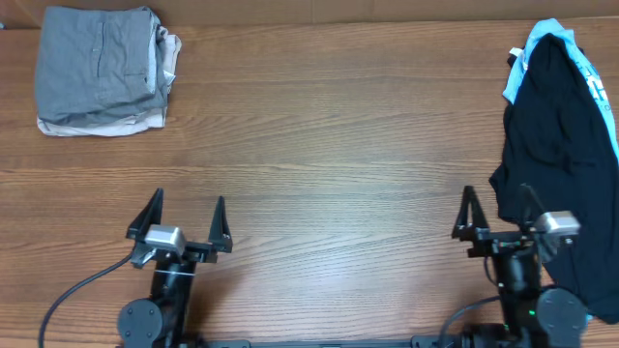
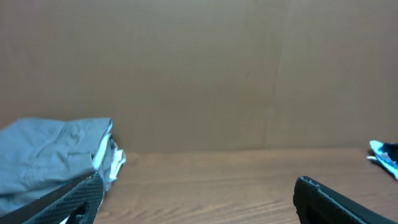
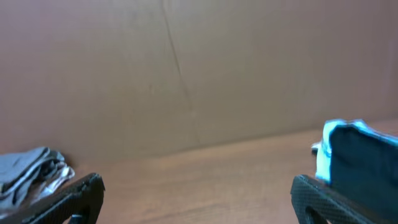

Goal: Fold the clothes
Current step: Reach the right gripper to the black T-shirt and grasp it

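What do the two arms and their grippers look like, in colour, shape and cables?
Both arms are white and black. The left gripper and right gripper each have two thin, pointed black fingers and a silver-grey block at the wrist. A black cable curves from the left arm's base. A small green light shows on the right arm.
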`<action>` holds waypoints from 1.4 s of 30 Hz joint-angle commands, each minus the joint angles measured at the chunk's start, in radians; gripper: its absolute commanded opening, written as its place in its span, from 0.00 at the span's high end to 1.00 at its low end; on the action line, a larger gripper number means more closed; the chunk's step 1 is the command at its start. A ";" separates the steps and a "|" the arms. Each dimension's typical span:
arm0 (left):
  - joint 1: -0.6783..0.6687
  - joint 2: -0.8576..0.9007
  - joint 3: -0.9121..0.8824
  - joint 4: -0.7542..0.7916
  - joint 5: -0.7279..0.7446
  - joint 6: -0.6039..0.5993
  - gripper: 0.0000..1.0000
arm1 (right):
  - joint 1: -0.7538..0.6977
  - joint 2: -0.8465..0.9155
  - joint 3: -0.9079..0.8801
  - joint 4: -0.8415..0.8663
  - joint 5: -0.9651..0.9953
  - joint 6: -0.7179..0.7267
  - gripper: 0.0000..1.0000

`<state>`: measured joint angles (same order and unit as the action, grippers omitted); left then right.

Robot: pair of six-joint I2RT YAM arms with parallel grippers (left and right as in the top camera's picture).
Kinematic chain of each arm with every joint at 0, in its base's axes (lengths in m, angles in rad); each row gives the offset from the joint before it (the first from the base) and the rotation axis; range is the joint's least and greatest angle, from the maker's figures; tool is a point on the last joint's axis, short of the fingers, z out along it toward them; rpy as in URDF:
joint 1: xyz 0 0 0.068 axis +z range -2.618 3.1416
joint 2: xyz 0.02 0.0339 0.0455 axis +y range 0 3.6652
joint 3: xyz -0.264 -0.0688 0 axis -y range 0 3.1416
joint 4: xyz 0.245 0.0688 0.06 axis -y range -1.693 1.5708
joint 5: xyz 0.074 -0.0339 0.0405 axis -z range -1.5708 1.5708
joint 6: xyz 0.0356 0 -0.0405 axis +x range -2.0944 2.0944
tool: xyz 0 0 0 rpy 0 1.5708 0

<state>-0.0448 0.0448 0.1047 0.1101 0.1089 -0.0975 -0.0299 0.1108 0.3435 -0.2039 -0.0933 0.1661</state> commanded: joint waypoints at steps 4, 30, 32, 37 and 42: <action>0.005 0.165 0.207 -0.020 0.016 0.016 0.00 | 0.008 0.284 0.293 -0.144 -0.014 -0.040 0.00; 0.005 1.244 0.957 -0.652 0.147 0.031 0.00 | -0.150 1.242 1.038 -0.557 0.018 -0.066 0.00; 0.005 1.313 0.957 -0.629 0.160 0.030 0.00 | -0.226 1.297 1.038 -0.522 0.022 -0.066 0.00; 0.005 1.416 0.957 -0.600 0.218 0.031 0.00 | -0.383 1.440 1.038 -0.447 0.021 -0.065 0.00; 0.005 1.424 0.959 -0.589 0.232 0.031 0.00 | -0.497 1.575 1.038 -0.420 0.020 -0.062 0.00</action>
<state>-0.0448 1.4761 1.0431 -0.4885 0.3058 -0.0780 -0.4831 1.6367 1.3560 -0.6357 -0.0780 0.1040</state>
